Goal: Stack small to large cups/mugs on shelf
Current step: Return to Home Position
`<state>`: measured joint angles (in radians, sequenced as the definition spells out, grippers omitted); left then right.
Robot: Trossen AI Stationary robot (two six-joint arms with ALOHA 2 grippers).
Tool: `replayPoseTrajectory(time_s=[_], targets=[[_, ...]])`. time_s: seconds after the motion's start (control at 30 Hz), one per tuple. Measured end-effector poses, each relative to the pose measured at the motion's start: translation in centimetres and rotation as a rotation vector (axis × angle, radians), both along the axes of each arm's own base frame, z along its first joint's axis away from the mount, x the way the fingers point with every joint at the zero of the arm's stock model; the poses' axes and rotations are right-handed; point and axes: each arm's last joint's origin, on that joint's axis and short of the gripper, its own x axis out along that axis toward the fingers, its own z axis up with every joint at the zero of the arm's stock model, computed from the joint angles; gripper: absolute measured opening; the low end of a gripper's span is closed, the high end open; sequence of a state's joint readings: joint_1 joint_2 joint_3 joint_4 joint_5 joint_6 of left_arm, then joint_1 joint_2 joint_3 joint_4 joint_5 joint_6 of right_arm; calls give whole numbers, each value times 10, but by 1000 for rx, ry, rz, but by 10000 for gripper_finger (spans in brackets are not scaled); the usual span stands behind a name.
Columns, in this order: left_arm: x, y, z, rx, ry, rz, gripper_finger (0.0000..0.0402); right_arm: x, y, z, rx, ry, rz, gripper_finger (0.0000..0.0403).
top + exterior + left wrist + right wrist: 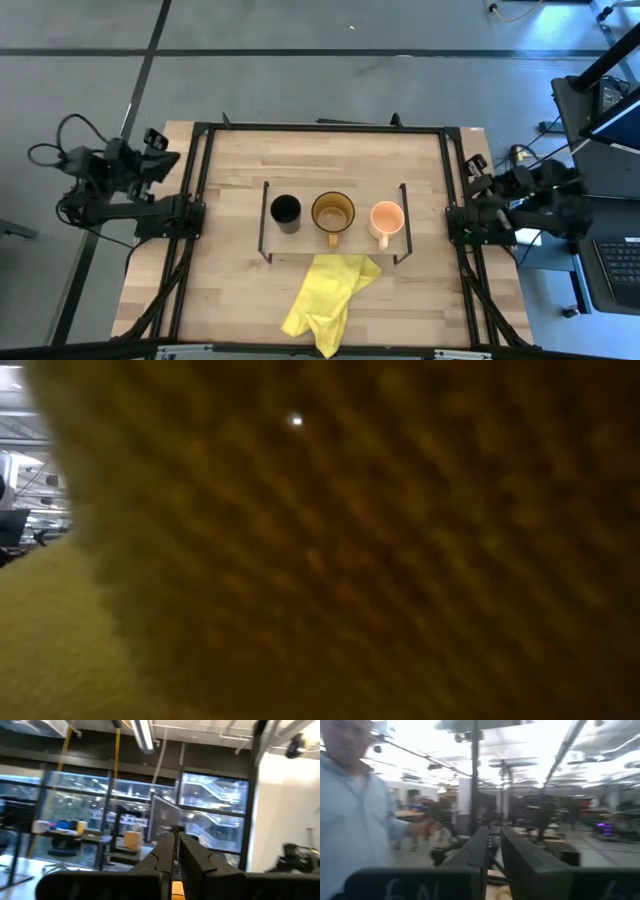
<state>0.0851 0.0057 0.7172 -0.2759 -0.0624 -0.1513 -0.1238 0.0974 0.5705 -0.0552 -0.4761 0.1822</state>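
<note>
1. Landmark: shelf (310, 195), standing mid-table (240, 290), long axis left to right; all places below are taken from it
2. Left gripper (155, 140): well to the left of the shelf, beyond the table's left edge, arm folded back on its base. In the left wrist view its fingers (162, 862) lie pressed together with nothing between them, and they point out into the room, not at the shelf
3. Black cup (285, 211): upright on the shelf at its left end, mouth up, just inside the left end frame
4. Amber mug (332, 212): upright at the shelf's middle, near the black cup but apart from it; handle points to the shelf's near long edge
5. Peach mug (386, 218): upright at the shelf's right end, apart from the amber mug, handle likewise toward the near long edge. The three cups stand in one row, none inside another
6. Yellow cloth (325, 295): crumpled on the table off the shelf's near long edge, below the amber and peach mugs, its top reaching that edge. The low view shows its weave, filling most of the frame
7. Right gripper (475, 165): well to the right of the shelf, over the table's right margin, arm folded. It is slightly open
8. Right wrist view: a person in a light-blue shirt (350, 820) stands in the room, away from the shelf
</note>
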Motion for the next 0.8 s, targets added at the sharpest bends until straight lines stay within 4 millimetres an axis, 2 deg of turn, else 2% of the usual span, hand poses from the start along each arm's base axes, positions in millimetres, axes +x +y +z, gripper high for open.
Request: replayPoseTrajectory(time_s=[0.13, 0.37, 0.5, 0.67, 0.8], targets=[[12, 2, -12, -18, 55, 44, 16, 5, -3, -32, 16, -7, -82, 53], [31, 4, -33, -5, 118, 48, 16, 27, -4, -63, -51, -35, -54, 53], [43, 4, -47, 36, 144, 31, 16, 33, -3, -77, -121, -120, -24, 53], [59, 5, -73, 28, 266, 14, 16, 47, -6, -110, -118, -64, -50, 53], [67, 6, -92, -55, 357, 6, 16, 54, -8, -133, -90, 3, -77, 53]])
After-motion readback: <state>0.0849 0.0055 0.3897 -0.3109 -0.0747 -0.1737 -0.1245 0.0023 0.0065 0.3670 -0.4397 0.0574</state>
